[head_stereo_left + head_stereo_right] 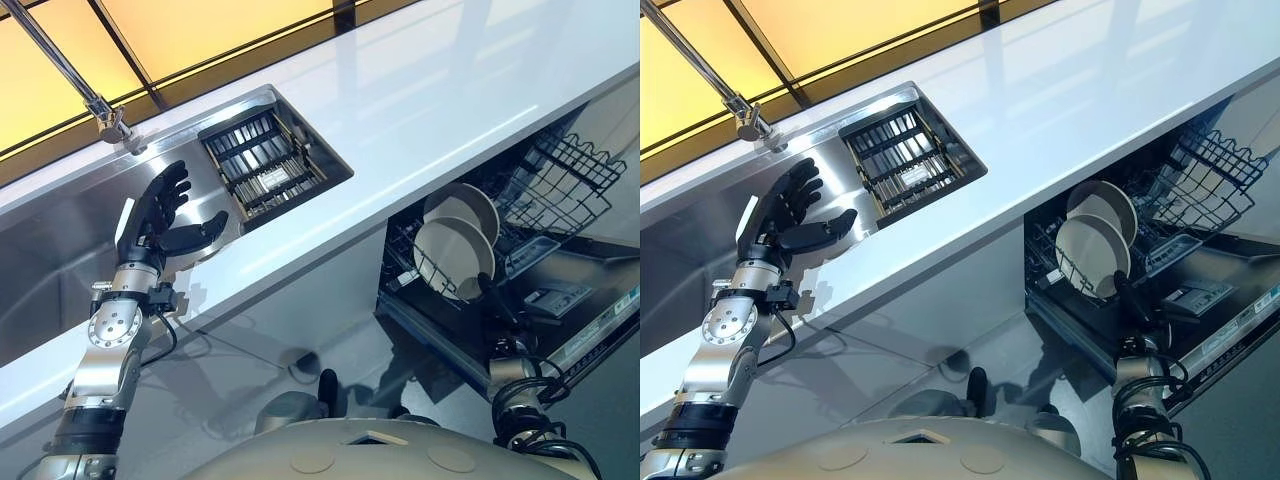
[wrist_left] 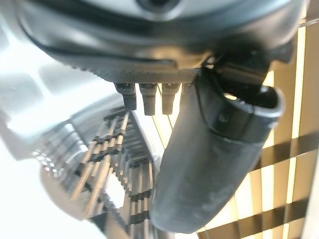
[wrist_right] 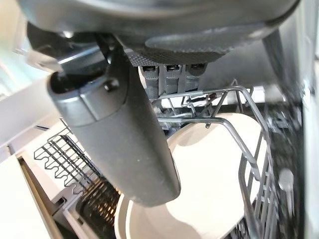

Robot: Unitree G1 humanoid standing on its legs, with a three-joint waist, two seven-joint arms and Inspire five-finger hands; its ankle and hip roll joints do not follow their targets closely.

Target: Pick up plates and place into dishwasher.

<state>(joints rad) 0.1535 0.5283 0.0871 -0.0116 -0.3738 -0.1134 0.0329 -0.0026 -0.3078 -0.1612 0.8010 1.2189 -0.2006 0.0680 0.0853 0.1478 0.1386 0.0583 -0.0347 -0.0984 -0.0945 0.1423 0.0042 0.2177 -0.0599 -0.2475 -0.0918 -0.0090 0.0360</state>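
Right hand (image 1: 487, 291) at two cream plates (image 1: 455, 257) racked upright in dishwasher (image 1: 560, 180), grip unclear; left hand (image 1: 165, 215) spread over sink (image 1: 60, 250). Likely stiff, slick, breakable; best pinched at rim.

1. We see the left hand (image 1: 165, 215) raised over the sink (image 1: 60, 260) with fingers spread, open air around it.
2. Just beside it, the drying rack (image 1: 265, 160) fills the sink's corner; the tap (image 1: 105, 115) stands behind.
3. The white counter (image 1: 440, 90) lies bare.
4. In the dishwasher (image 1: 560, 290), two plates (image 1: 455, 250) stand upright in the wire rack (image 1: 1200, 175), and the right hand (image 3: 124, 144) sits close against them.
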